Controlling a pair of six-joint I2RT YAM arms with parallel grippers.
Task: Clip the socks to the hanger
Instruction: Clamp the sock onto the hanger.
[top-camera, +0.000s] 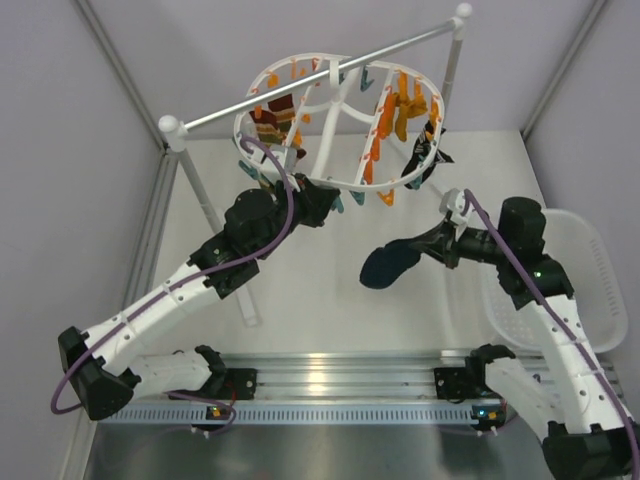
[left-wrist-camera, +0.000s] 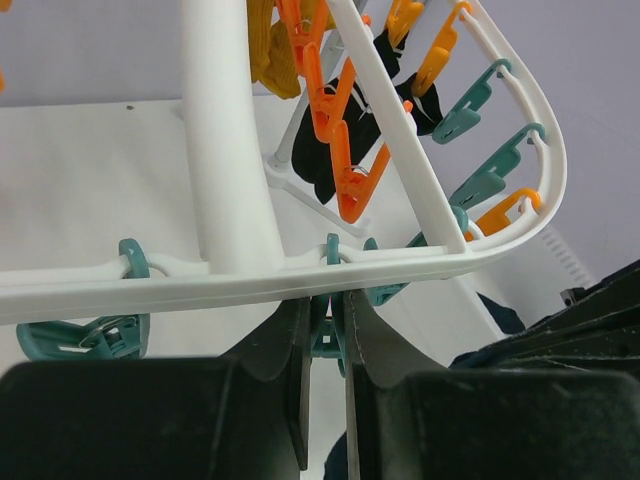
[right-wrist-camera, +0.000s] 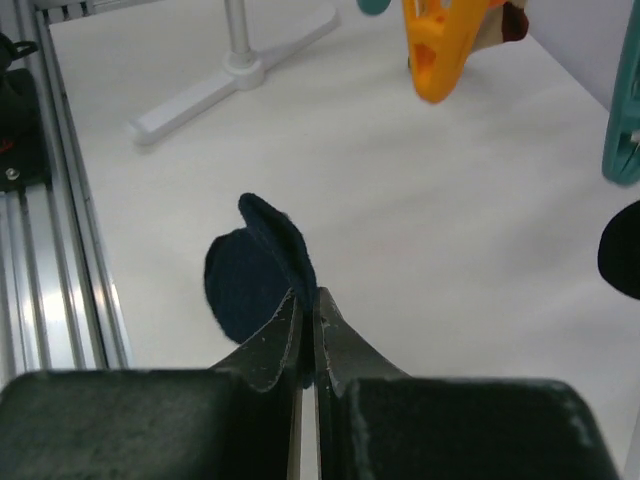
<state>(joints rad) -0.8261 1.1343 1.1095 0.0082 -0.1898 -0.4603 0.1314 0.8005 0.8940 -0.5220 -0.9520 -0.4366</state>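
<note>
The white oval hanger (top-camera: 331, 183) hangs from the rod, with orange and teal clips round its rim. My left gripper (top-camera: 328, 206) is under the near rim (left-wrist-camera: 250, 285), shut on a teal clip (left-wrist-camera: 327, 338). My right gripper (top-camera: 428, 242) is shut on a dark navy sock (top-camera: 388, 264) and holds it above the table, below and to the right of the hanger. In the right wrist view the sock (right-wrist-camera: 250, 275) sticks out past my shut fingertips (right-wrist-camera: 308, 312). A second dark sock (top-camera: 425, 150) hangs clipped at the hanger's right side and also shows in the left wrist view (left-wrist-camera: 345, 140).
The white-and-metal rod stand (top-camera: 320, 75) carries the hanger; its foot (right-wrist-camera: 235, 70) lies on the table. A maroon-striped sock (top-camera: 275, 115) and a mustard sock (top-camera: 410, 105) hang from clips. A white basket (top-camera: 595, 270) stands at the right. A metal rail (top-camera: 330, 375) runs along the near edge.
</note>
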